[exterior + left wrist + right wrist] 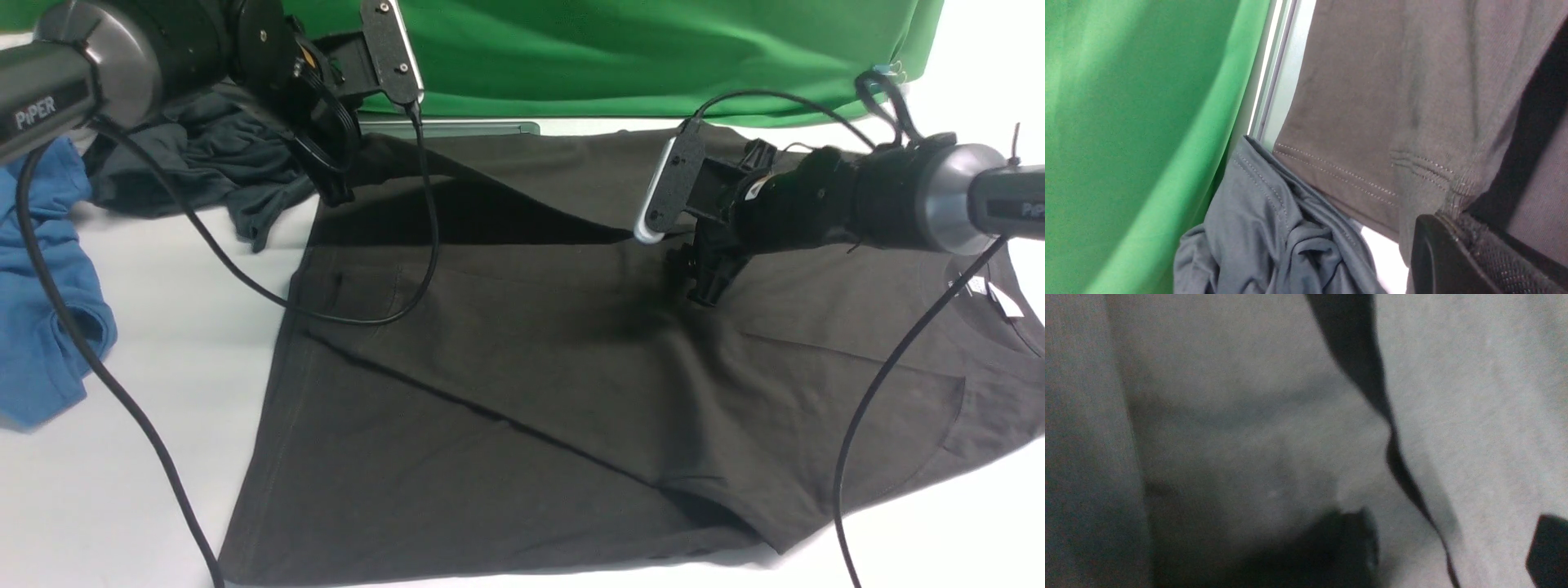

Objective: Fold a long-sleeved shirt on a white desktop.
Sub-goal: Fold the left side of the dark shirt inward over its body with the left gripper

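The long-sleeved shirt (522,359), black-brown, lies spread on the white desktop (163,343) with its neck label (980,287) at the right. My left gripper (336,194) hangs over the shirt's far left corner, shut on a stitched hem (1453,185); the cloth rises from the table up to it. In the left wrist view the left gripper (1453,222) pinches that hem. My right gripper (706,290) hovers just above the shirt's middle, open. Seen from the right wrist, the right gripper (1449,547) straddles a fold edge (1396,457), gripping nothing.
A dark grey-green garment (204,155) lies bunched at the far left, with a blue tee (41,286) nearer on the left edge. The green backdrop (612,57) hangs behind the table. A black cable (384,314) droops onto the shirt; another cable (882,384) crosses its right side.
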Controlling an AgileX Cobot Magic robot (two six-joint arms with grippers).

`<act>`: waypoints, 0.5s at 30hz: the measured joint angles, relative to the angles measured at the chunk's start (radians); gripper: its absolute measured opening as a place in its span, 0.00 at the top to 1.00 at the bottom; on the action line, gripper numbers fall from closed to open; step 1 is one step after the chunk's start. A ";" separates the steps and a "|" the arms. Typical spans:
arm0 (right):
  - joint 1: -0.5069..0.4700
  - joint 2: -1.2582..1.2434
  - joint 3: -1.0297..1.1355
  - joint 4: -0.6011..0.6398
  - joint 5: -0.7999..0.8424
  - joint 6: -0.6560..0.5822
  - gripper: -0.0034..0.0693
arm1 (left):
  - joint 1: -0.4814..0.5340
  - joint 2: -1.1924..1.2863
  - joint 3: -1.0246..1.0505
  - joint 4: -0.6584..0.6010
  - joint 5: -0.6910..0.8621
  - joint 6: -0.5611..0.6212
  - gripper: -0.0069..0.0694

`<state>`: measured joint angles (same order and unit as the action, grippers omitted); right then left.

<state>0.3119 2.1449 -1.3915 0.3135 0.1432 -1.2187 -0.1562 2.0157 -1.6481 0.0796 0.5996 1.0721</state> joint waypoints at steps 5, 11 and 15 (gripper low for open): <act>0.001 0.020 -0.006 0.000 -0.056 -0.022 0.31 | 0.000 -0.015 0.000 -0.055 -0.005 0.000 0.88; 0.001 0.031 -0.006 0.000 -0.123 -0.049 0.42 | 0.000 -0.050 0.000 -0.080 -0.020 0.000 0.88; 0.001 0.032 -0.006 0.000 -0.153 -0.053 0.65 | 0.000 -0.056 0.000 -0.080 -0.019 0.000 0.88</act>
<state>0.3127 2.1766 -1.3976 0.3135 -0.0103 -1.2716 -0.1562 1.9602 -1.6481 0.0000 0.5809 1.0722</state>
